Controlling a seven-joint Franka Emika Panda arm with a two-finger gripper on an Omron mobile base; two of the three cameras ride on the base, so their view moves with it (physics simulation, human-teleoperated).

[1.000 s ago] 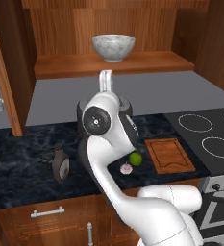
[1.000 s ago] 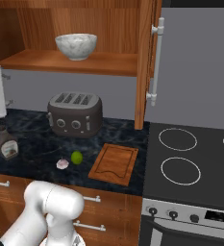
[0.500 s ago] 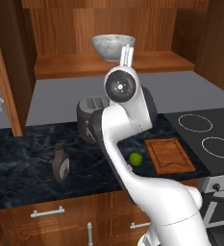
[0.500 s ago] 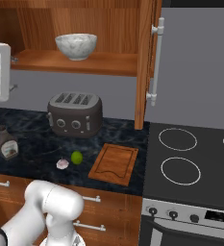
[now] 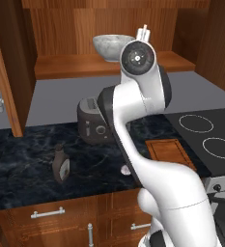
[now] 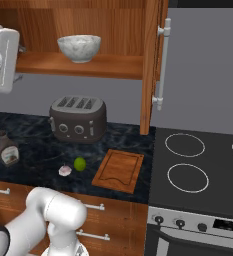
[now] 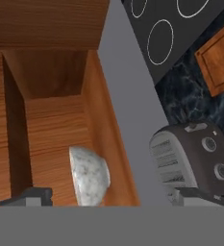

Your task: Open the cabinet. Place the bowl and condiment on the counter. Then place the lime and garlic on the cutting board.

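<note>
Change: I have raised my hand point(image 7: 111, 194) from bench height to the shelf.
Hand: jaws wide, empty.
Ahead: whitish-grey marbled stone bowl point(image 7: 88, 176), next pick.

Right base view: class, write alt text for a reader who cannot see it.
A marbled bowl sits on the open cabinet shelf above a toaster. On the dark counter lie a condiment bottle, garlic, lime and cutting board.
</note>
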